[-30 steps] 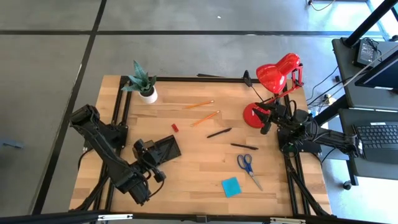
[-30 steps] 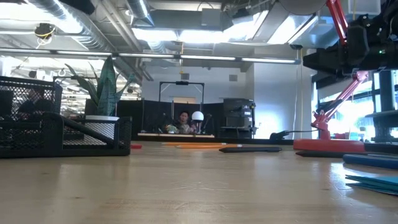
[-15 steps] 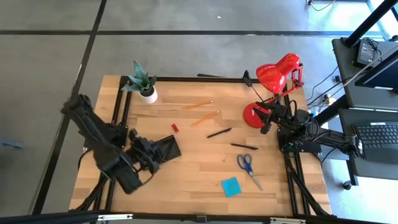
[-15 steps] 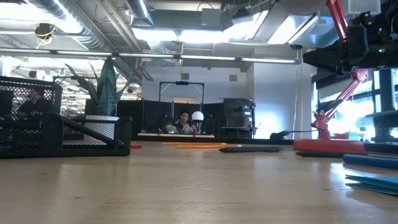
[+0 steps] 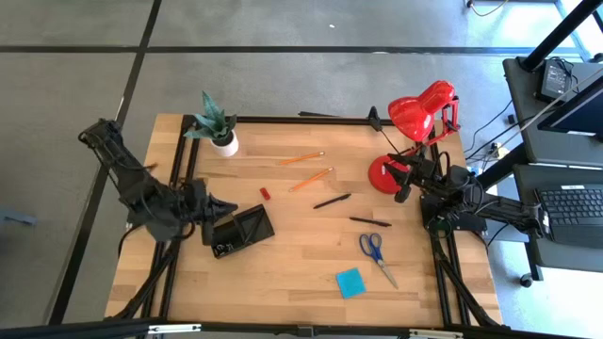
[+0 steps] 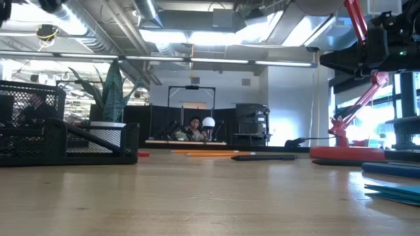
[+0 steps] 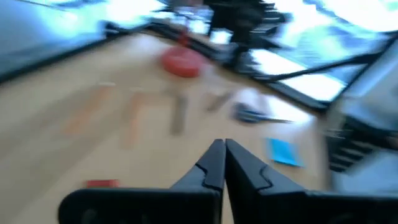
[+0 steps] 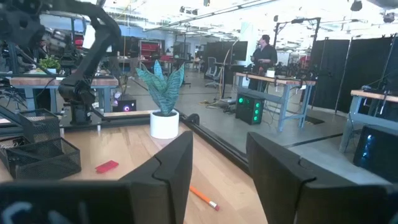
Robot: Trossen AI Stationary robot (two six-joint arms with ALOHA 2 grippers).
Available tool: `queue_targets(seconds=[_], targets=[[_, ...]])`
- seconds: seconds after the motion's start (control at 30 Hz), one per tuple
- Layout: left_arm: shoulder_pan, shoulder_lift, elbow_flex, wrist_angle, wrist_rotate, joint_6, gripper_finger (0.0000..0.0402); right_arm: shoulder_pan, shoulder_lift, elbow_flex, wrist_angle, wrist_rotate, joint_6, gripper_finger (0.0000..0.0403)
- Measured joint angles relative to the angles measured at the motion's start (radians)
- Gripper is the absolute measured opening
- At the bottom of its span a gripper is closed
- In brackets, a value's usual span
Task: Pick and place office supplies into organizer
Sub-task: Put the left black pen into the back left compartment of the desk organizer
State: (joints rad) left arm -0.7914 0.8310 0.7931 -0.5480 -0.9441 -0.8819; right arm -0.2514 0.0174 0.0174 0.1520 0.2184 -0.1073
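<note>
The left claw (image 5: 229, 209) is pinched shut and empty, at the left of the frame just above the black organizer (image 5: 247, 229), whose contents I cannot make out. The right claw (image 5: 403, 179), half open and empty, waits by the red lamp (image 5: 419, 113). Pencils (image 5: 311, 178), pens (image 5: 332, 201), scissors (image 5: 377, 252) and sticky pad (image 5: 350, 282) lie across the open worktop (image 5: 301, 273).

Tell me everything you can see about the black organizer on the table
The organizer is a small black tray of wire mesh, seemingly metal, roughly rectangular and divided into compartments of different heights, one with a sloped side. It sits flat on the wooden table near its left edge, turned at an angle to the table's sides. From above it looks empty. The left gripper, shut, is right at its left end; actual contact cannot be confirmed. A small red piece lies just beyond it, apart.
</note>
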Motion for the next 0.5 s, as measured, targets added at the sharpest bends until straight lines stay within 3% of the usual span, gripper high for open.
queue_targets(seconds=[0.2, 0.5], targets=[[0.114, -0.182, -0.270, 0.580, 0.343, 0.460, 0.0006, 0.000, 0.000, 0.000, 0.001, 0.000, -0.003, 0.0154], [0.328, -0.239, -0.415, 0.573, 0.564, 0.473, 0.0006, 0.000, 0.000, 0.000, 0.001, 0.000, -0.003, 0.0154]])
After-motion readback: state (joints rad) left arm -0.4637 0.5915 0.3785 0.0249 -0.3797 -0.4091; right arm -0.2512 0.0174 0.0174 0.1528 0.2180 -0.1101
